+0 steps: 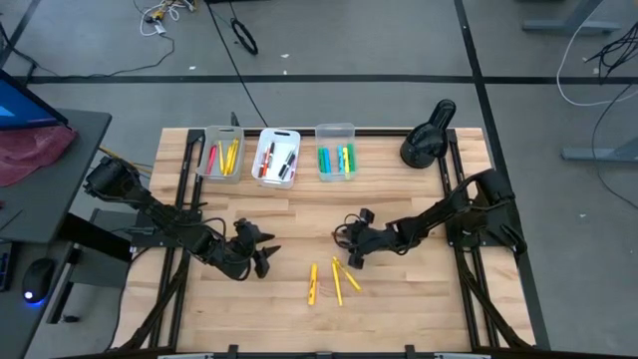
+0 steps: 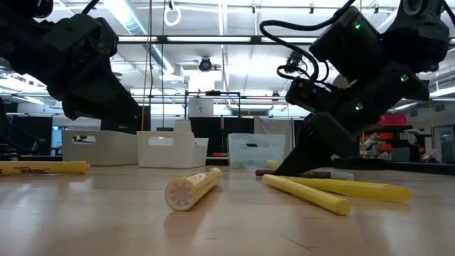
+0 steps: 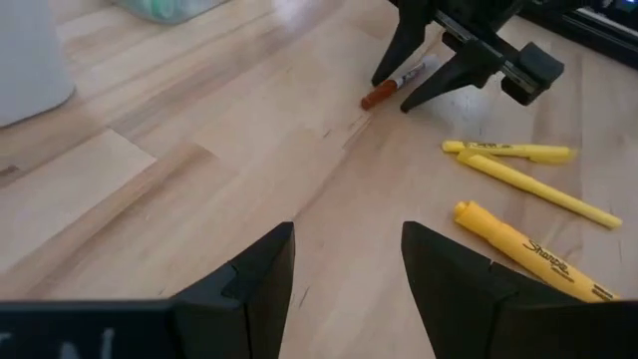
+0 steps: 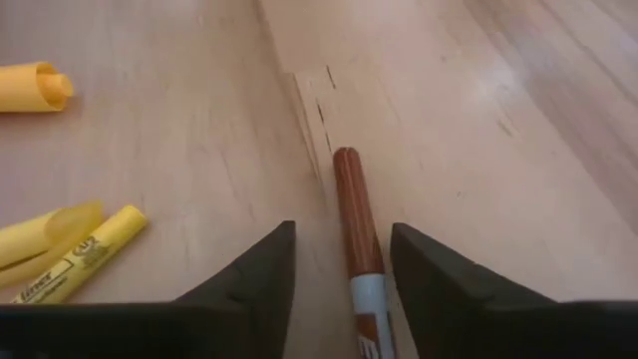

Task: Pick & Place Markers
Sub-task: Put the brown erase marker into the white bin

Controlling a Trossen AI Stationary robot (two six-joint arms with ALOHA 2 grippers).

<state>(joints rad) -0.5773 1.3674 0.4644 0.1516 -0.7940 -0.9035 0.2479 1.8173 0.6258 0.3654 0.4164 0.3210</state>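
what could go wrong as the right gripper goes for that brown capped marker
1. The right gripper is open astride the brown-capped marker, which lies flat on the table; closing a little off centre could roll it out instead of gripping it.
2. Three yellow markers lie loose close by, so a sideways sweep might knock them.
3. The left gripper sits open nearby, a possible collision.

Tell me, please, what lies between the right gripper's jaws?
A brown marker lies flat on the table between the right gripper's open jaws, in the right wrist view.

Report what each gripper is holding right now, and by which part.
Nothing is held. The right gripper straddles the brown-capped marker, which lies on the table, jaws open. The left gripper is open and empty.
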